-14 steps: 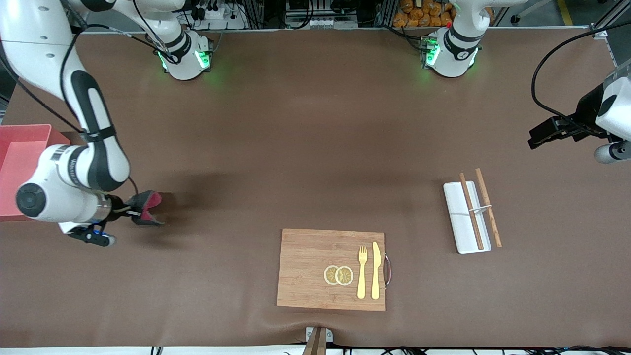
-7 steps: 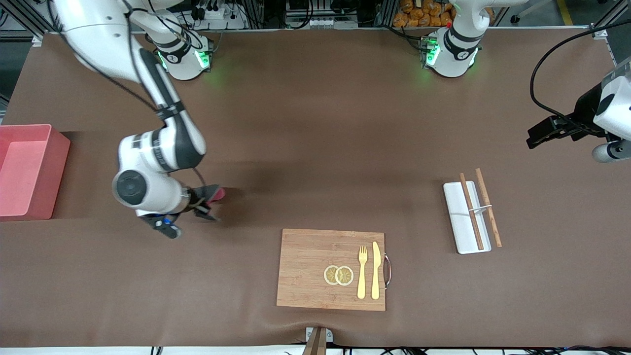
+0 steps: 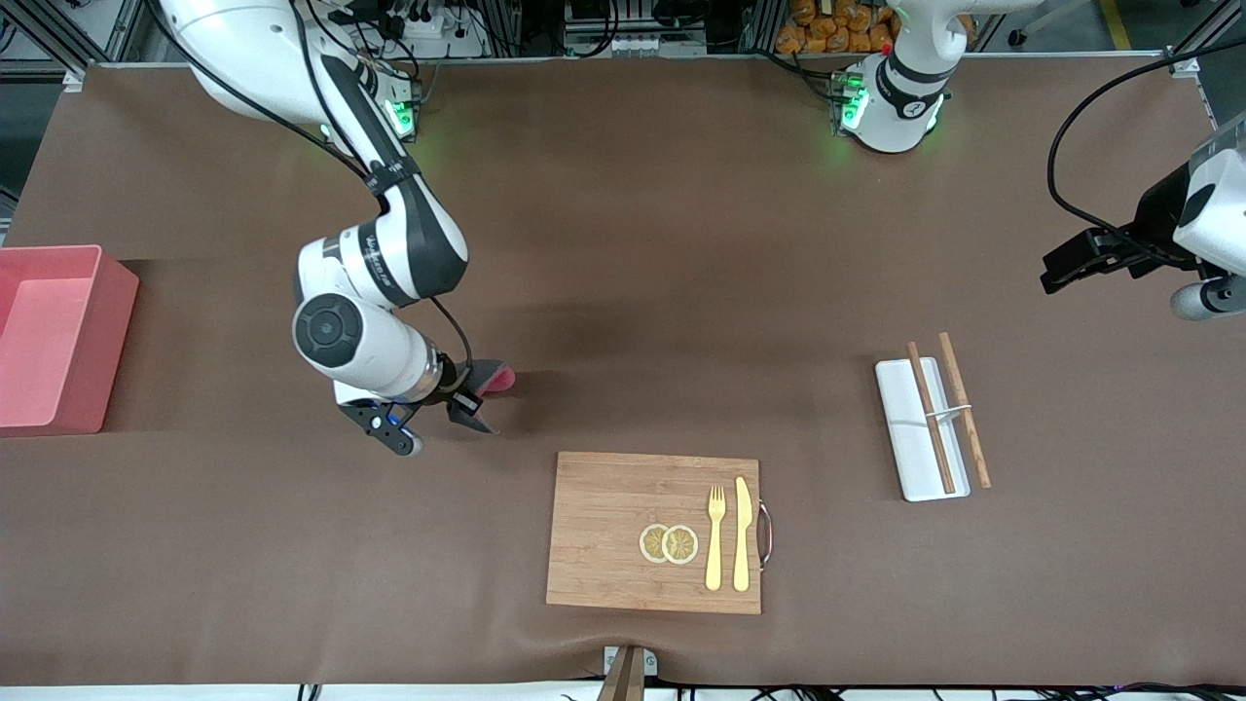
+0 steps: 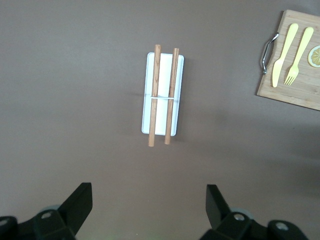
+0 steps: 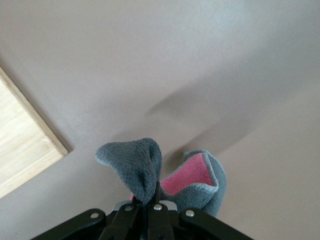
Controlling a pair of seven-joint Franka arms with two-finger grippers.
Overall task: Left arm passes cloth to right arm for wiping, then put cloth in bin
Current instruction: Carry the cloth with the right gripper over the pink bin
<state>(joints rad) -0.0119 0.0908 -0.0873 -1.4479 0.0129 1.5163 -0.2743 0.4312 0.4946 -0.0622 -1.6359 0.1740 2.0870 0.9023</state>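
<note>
Right gripper clamping cloth over table — left gripper waiting, agape

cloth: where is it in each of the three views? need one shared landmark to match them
Front view: cloth pinched in the shut right gripper, above the table near a corner of the wooden board.
Left wrist view: not in it.
Right wrist view: cloth bunched at the fingertips.
Shared landmark: the wooden board.

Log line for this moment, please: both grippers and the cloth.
right gripper: shut on cloth, over bare table near wooden board | left gripper: open, waiting above white tray | bin: no cloth in it
</note>
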